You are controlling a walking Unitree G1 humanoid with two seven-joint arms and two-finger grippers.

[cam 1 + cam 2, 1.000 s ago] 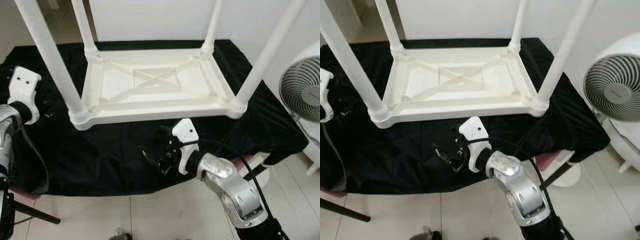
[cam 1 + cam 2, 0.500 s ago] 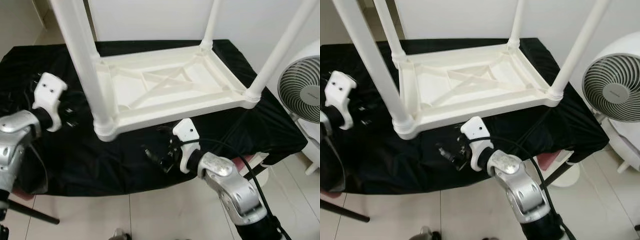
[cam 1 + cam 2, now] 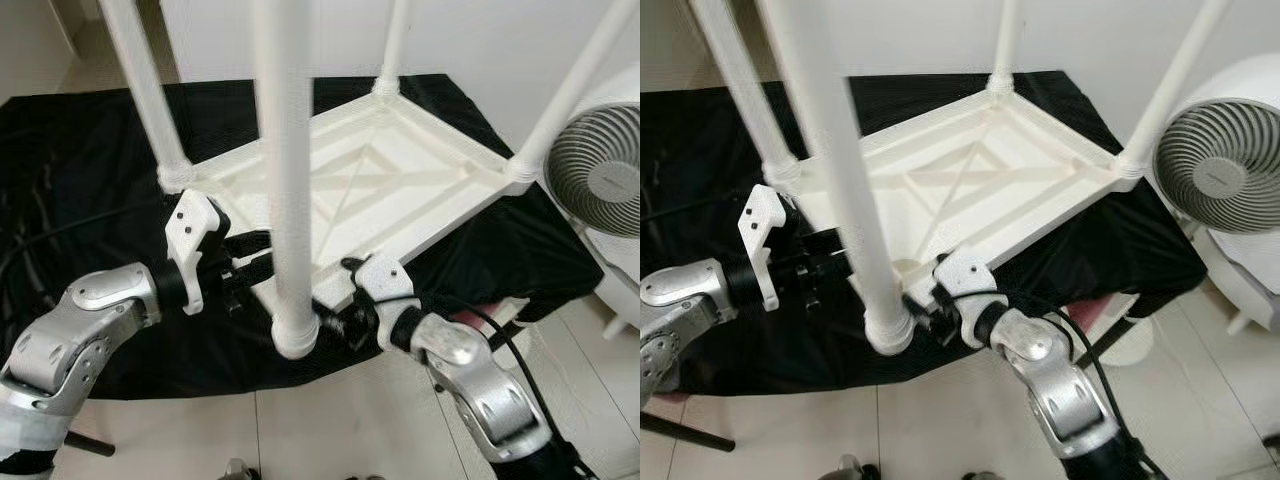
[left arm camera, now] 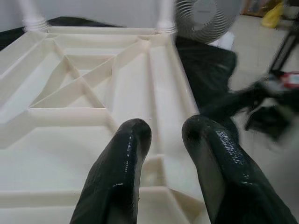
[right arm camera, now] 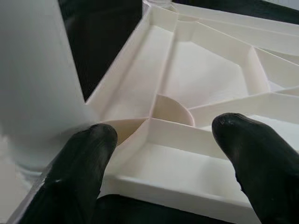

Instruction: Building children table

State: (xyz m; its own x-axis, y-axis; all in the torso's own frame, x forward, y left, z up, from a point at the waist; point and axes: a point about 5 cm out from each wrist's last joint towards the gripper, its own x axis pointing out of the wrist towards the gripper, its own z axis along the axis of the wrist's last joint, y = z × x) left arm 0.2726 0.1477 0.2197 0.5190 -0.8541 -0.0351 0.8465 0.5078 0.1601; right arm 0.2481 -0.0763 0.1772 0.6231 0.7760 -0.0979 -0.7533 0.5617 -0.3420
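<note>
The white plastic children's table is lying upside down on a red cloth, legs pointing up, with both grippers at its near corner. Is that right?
Not quite: the cloth is black, not red, as the left eye view shows. The rest holds: the white plastic children's table lies upside down with its legs pointing up, and the left gripper and right gripper are both at its near corner.

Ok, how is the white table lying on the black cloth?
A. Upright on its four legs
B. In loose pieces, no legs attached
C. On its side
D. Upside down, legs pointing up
D: the table shows its ribbed underside, and its legs rise from the corners off the black cloth.
</note>
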